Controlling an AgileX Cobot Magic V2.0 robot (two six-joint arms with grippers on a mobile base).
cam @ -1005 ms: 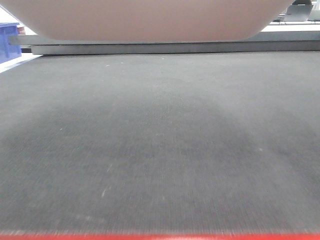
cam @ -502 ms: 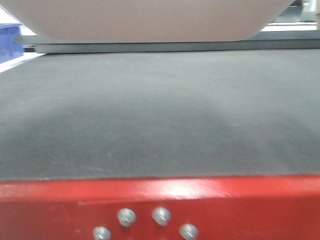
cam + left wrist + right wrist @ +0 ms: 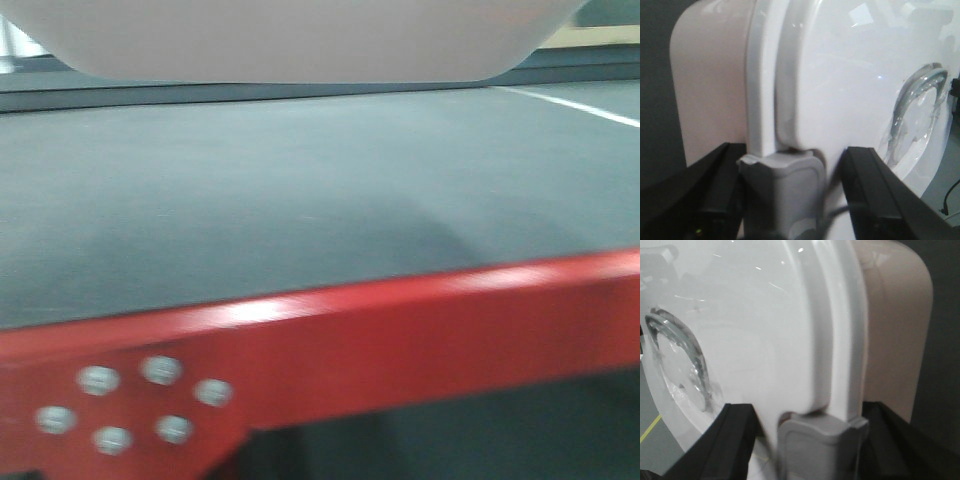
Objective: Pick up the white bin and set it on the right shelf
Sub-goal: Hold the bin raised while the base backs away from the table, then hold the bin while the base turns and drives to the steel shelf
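The white bin [image 3: 300,40] hangs above the dark table top, and only its pinkish underside shows along the top of the front view. In the left wrist view the white bin [image 3: 840,75] fills the frame, glossy lid and recessed handle to the right. My left gripper [image 3: 790,200] is shut on the bin, its black fingers straddling a grey latch [image 3: 782,192]. In the right wrist view my right gripper [image 3: 810,445] grips the white bin [image 3: 755,315] the same way, around its grey latch [image 3: 822,445]. The right shelf is out of view.
Below the bin lies the dark-topped table [image 3: 300,200], whose red front edge [image 3: 400,340] slants across the lower frame with several bolts [image 3: 130,400] at the left. A white line [image 3: 570,103] runs across the table top at the far right.
The view has backed away and turned: the table's red edge has risen in the frame and now slants. The blue bin at the far left has left view. The white bin stays held.
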